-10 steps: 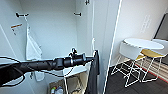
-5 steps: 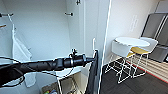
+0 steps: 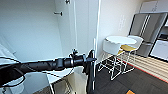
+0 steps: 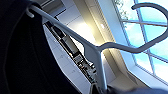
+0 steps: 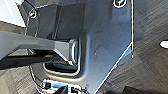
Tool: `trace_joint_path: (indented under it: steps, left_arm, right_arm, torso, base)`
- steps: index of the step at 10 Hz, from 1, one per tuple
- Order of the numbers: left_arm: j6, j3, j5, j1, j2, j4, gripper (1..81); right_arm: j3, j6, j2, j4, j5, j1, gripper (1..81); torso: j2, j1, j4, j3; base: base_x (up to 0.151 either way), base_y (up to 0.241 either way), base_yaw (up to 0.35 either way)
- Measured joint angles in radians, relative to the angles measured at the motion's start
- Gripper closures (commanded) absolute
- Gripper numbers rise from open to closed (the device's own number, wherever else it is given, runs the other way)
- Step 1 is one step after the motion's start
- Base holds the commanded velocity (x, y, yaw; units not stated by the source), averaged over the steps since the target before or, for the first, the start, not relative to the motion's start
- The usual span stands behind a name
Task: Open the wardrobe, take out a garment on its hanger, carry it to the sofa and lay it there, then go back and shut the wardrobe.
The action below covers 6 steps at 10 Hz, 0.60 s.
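Observation:
The wardrobe (image 3: 37, 32) stands open in front of me, its white inside bare across the middle, with one door (image 3: 85, 27) swung out at its right. My left arm reaches across it, and my left gripper (image 3: 88, 61) is shut on the white hanger (image 4: 75, 37). The black garment (image 3: 89, 78) hangs limp and edge-on below the gripper. Up close, the garment (image 4: 22, 57) drapes over one hanger shoulder and the curved hook points toward the windows.
A round white table (image 3: 120, 40) with white wire-legged chairs (image 3: 111, 48) stands to the right on dark carpet. A steel fridge (image 3: 147, 32) lies beyond, by a strip of wood floor. A white cloth (image 3: 5, 56) hangs at the wardrobe's left.
The whole head picture has shifted left, so the camera has turned right. The white cloth now appears at the edge. My left arm holds the same pose with the hanger.

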Motion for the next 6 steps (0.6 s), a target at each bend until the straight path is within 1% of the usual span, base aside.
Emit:
trace_joint_path:
  steps: [3,6]
  left_arm:
    - [0.001,0.054,-0.002,0.016,-0.003,0.034,81.1]
    - [0.003,0.114,-0.008,0.058,-0.043,0.071,81.1]
  right_arm:
    - [0.0,0.0,0.0,0.0,0.0,0.0,1.0]
    - [0.0,0.0,0.005,0.001,-0.001,-0.001,1.0]
  torso:
    - [0.0,-0.001,0.0,0.0]
    - [0.0,-0.001,0.0,0.0]
  base:
    - [0.0,0.0,-0.232]
    - [0.0,0.0,-0.233]
